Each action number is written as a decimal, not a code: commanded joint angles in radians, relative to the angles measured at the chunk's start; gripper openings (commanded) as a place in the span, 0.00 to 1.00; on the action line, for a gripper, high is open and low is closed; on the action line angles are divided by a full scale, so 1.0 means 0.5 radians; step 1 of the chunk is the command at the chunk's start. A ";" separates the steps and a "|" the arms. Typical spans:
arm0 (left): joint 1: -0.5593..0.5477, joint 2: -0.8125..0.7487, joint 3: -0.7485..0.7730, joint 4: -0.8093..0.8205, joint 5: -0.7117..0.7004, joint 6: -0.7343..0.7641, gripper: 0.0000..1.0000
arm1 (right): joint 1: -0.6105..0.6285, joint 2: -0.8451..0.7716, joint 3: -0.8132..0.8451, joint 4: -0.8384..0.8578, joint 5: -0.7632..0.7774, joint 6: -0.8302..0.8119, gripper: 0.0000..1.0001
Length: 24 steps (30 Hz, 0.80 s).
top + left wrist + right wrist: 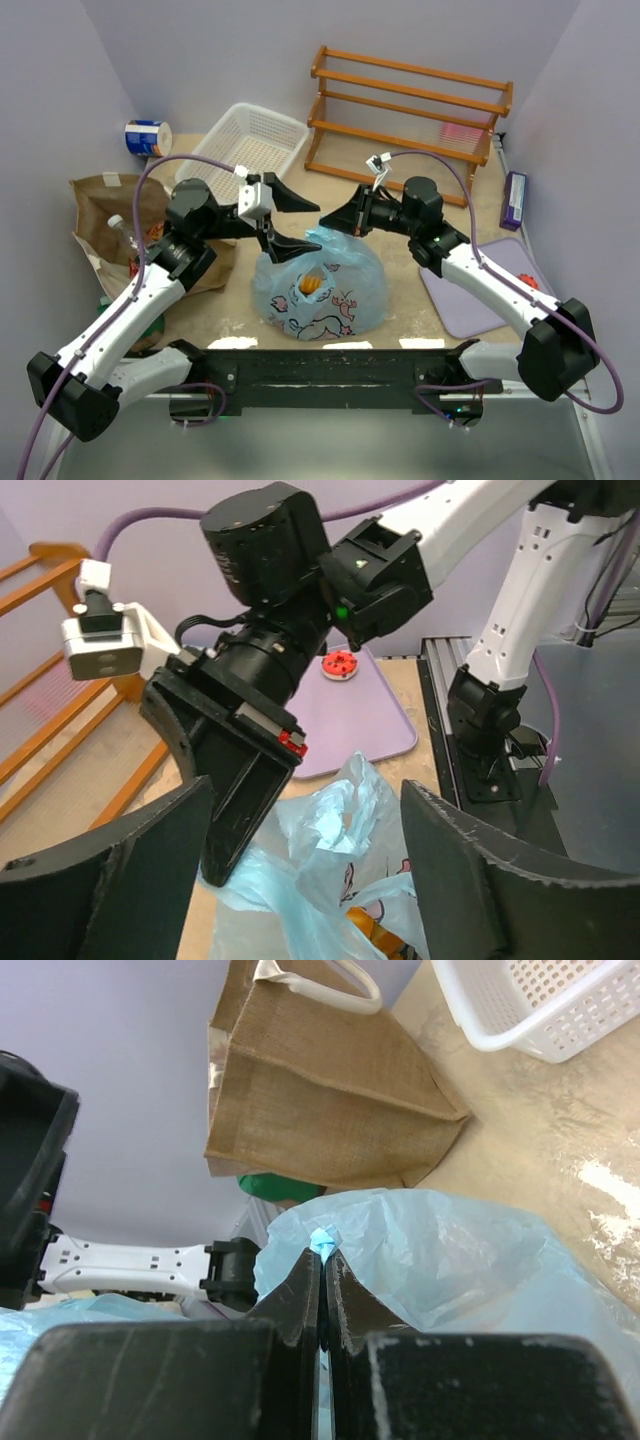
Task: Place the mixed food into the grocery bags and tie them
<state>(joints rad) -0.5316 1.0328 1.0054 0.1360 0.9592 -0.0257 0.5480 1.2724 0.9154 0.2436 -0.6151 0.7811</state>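
The light blue plastic grocery bag (330, 290) sits at the table's middle with orange food (312, 283) showing through its mouth. My right gripper (328, 222) is shut on a pinch of the bag's top edge (322, 1241), the jaws (322, 1260) pressed together. My left gripper (298, 220) hangs open just left of it, above the bag, its fingers (100, 880) straddling crumpled blue plastic (335, 830) without touching. Orange food (375, 925) lies below. The brown paper bag (115, 215) stands at the left with a clear bottle (124, 236) inside.
A white mesh basket (250, 145) and a blue-and-white can (148, 137) stand at the back left. A wooden rack (410, 110) fills the back right. A purple mat (470, 290) with a red piece (340, 665) lies at the right, beside a purple box (515, 200).
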 commanded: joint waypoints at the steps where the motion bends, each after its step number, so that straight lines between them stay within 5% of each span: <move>1: -0.008 0.072 -0.093 0.375 0.204 -0.283 0.70 | 0.005 -0.032 0.117 -0.002 0.034 -0.047 0.00; 6: -0.005 0.100 -0.139 0.271 0.245 -0.225 0.44 | 0.002 -0.051 0.185 -0.058 0.043 -0.089 0.00; 8: -0.004 0.091 -0.149 0.201 0.138 -0.182 0.20 | 0.002 -0.075 0.200 -0.070 0.055 -0.102 0.00; 11: -0.004 0.088 -0.158 0.124 -0.022 -0.160 0.00 | 0.005 -0.152 0.197 -0.070 0.089 -0.145 0.00; 24: 0.133 0.106 -0.231 0.133 -0.335 -0.335 0.02 | 0.033 -0.400 0.111 -0.027 0.077 -0.301 0.00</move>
<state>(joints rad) -0.5064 1.0904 0.9146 0.1505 0.8387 -0.1375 0.5510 1.0901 0.9695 0.1970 -0.5674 0.6754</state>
